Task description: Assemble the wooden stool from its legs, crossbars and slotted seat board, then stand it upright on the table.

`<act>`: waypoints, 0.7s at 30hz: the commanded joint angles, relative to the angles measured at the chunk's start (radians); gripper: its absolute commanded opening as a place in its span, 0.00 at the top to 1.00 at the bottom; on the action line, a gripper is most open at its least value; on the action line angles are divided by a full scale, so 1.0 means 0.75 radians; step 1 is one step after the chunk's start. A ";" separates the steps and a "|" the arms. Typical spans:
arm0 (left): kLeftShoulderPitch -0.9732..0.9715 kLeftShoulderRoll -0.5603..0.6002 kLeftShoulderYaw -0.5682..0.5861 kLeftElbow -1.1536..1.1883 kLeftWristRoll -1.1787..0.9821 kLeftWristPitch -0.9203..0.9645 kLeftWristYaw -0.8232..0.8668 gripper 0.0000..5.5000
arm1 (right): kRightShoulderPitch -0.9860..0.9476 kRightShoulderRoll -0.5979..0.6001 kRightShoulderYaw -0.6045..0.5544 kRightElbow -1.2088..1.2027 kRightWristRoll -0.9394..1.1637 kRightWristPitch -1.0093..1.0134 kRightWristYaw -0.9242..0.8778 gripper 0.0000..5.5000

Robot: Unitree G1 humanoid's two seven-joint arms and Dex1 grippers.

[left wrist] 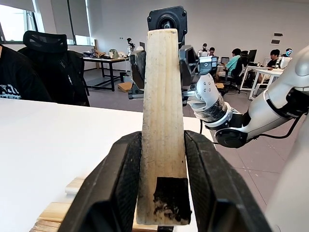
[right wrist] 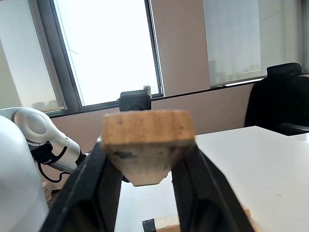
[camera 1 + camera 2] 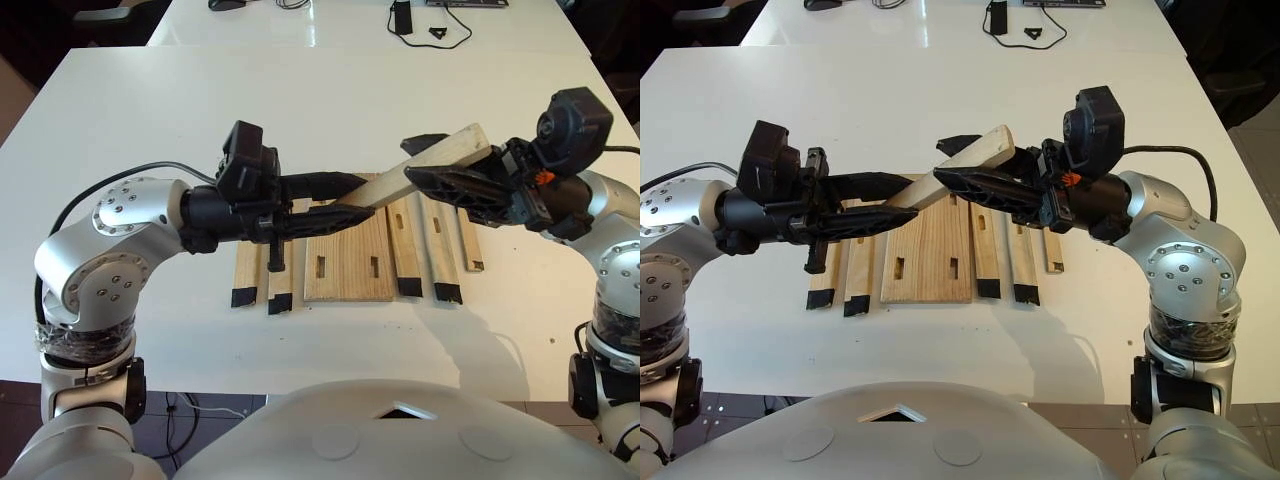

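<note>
A wooden crossbar with a black-tipped end hangs tilted above the slotted seat board, and both grippers hold it. My left gripper is shut on its lower end, where the crossbar stands between the two black fingers. My right gripper is shut on the upper part, with the crossbar's end face squeezed between its fingers. The seat board lies flat on the white table.
Loose wooden pieces lie beside the board: two on its left and several on its right. A second table behind carries cables and small black items. The white table top is bare to the left and behind the parts.
</note>
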 commanded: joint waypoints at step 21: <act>0.181 -0.064 -0.145 0.166 0.481 -0.217 0.178 0.48 | -0.091 -0.363 0.026 0.444 -0.638 -0.386 0.443 0.77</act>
